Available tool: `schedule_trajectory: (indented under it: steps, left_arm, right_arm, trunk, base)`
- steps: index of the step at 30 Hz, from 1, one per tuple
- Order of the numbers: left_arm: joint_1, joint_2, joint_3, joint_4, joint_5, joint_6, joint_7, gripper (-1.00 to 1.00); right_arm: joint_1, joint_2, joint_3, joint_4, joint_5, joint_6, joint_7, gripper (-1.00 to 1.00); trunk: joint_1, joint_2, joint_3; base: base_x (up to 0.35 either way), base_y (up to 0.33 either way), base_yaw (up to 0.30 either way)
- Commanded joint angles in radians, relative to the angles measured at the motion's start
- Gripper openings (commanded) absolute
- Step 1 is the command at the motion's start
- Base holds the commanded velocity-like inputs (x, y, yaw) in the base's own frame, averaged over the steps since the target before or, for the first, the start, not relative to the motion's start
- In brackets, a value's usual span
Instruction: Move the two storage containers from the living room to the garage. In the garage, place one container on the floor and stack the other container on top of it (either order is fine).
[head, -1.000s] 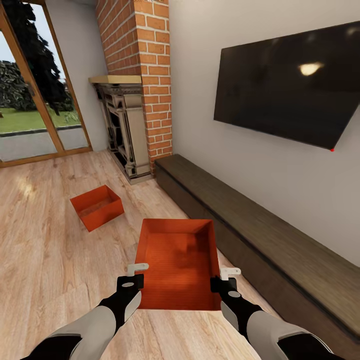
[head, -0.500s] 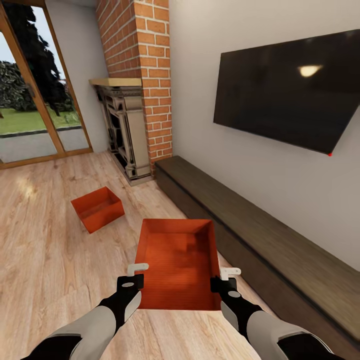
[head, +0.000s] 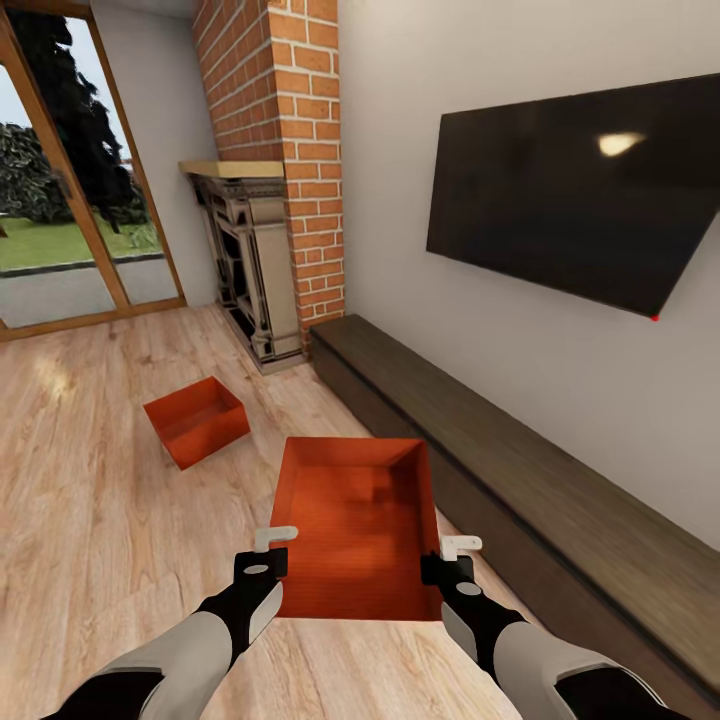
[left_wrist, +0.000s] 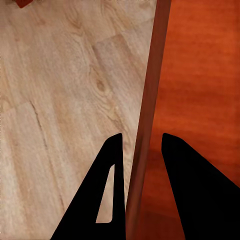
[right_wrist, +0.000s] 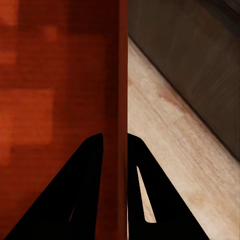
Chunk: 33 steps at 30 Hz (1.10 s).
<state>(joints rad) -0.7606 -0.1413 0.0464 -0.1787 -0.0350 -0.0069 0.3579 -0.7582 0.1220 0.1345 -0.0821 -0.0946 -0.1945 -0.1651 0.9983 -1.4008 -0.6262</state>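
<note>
Near container (head: 355, 525) held empty, walls pinched by left claw (head: 272, 545) and right claw (head: 452, 553), far container's (head: 197, 420) inside partly hidden.

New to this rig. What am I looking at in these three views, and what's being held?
It's a simulated two-armed wheeled robot. The head view looks forward and down over both arms in a living room with a brick chimney, TV and dark bench. Each wrist view looks along one gripper's two fingers. The left gripper and right gripper each straddle a side wall of the near bin, one finger inside, one outside; the right looks clamped, the left's grip is unclear. A second bin sits on the wood floor farther off.
</note>
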Motion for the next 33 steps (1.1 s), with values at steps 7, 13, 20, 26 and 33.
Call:
schedule_trajectory:
  steps: [7,13,20,26,33]
  left_arm:
    - [0.000,0.003,0.015,0.001,-0.008,-0.001,0.006,-1.00]
    - [0.000,0.003,0.015,0.002,-0.008,-0.001,0.005,-1.00]
    - [0.000,0.004,0.015,0.002,-0.007,-0.001,0.005,-1.00]
    - [0.000,0.005,0.015,0.001,-0.006,-0.001,0.004,-1.00]
    - [0.000,0.005,0.015,0.002,-0.008,-0.001,0.005,-1.00]
  right_arm:
    - [-0.001,-0.008,-0.032,-0.001,-0.010,-0.005,-0.038,-1.00]
    - [-0.001,-0.007,-0.032,-0.001,-0.013,0.001,-0.038,-1.00]
    - [-0.001,-0.007,-0.032,-0.001,-0.013,0.010,-0.034,-1.00]
    - [-0.001,-0.007,-0.032,-0.001,-0.013,0.010,-0.035,-1.00]
    - [-0.001,-0.007,-0.032,-0.001,-0.013,0.010,-0.036,-1.00]
  trunk:
    - [-0.027,0.049,0.021]
    - [-0.050,0.091,0.040]
    - [-0.077,0.140,0.062]
    - [-0.100,0.182,0.081]
    - [-0.127,0.231,0.103]
  base:
    - [0.000,0.000,0.000]
    - [0.000,0.000,0.000]
    - [0.000,0.000,0.000]
    - [0.000,0.000,0.000]
    - [0.000,0.000,0.000]
